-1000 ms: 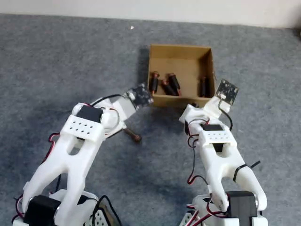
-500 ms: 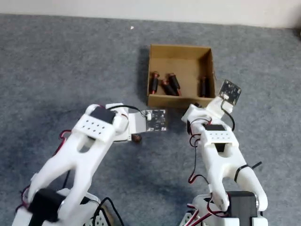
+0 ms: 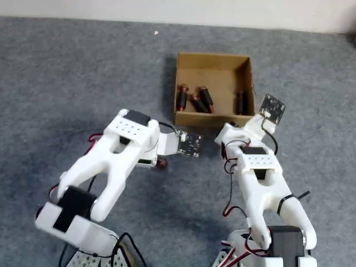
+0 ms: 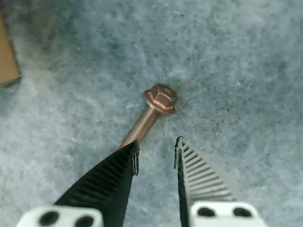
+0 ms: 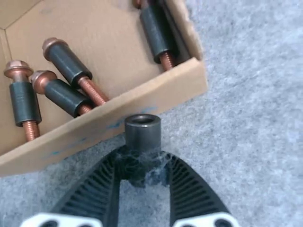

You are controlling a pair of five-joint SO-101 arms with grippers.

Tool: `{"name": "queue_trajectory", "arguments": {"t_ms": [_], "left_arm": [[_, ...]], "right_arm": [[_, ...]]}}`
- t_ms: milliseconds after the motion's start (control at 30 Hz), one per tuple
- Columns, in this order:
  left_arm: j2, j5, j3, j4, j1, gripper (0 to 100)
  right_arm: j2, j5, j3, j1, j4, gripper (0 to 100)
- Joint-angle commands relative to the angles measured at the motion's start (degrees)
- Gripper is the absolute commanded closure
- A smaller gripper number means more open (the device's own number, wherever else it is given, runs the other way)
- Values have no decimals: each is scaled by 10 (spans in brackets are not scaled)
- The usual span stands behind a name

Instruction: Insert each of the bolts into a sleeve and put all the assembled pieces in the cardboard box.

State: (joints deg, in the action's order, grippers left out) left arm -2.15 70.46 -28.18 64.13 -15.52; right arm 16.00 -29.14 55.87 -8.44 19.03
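**Copper-coloured flanged hex bolt** (image 4: 155,108): lies flat near the middle of the counter, just on the near side of the box's left corner. Its shank end is hidden behind one finger of the left tool (image 4: 156,143).

**Left tool:** parted by a narrow gap, gripping nothing, poised over the bolt.

**Dark cylindrical metal sleeve** (image 5: 142,131): clamped in the right tool (image 5: 142,165), just outside the box's near wall.

**Open brown cardboard box** (image 3: 213,56): toward the counter's far edge. It contains four bolt-in-sleeve assemblies (image 3: 206,99) lying flat, three toward the box's left side and one toward its right.

**Counter** (image 3: 83,67): grey carpet-like covering.

**Pale wall strip** (image 3: 222,11): runs along the far edge.
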Motion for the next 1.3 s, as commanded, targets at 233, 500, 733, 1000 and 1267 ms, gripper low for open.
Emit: {"name": "queue_trajectory", "arguments": {"t_ms": [233,500,733,1000,1267], "left_arm": [[-117,28,127,4,-1,848],[-175,27,152,4,-25,853],[-182,25,151,4,-37,926],[-179,25,151,33,-45,995],[-51,-25,104,84,-44,995]], "right_arm": [[28,1,-7,7,-15,995],[28,31,-7,7,-15,995],[28,34,-7,7,-15,995],[28,35,-7,7,-15,995],[32,36,-5,8,-15,995]]}}
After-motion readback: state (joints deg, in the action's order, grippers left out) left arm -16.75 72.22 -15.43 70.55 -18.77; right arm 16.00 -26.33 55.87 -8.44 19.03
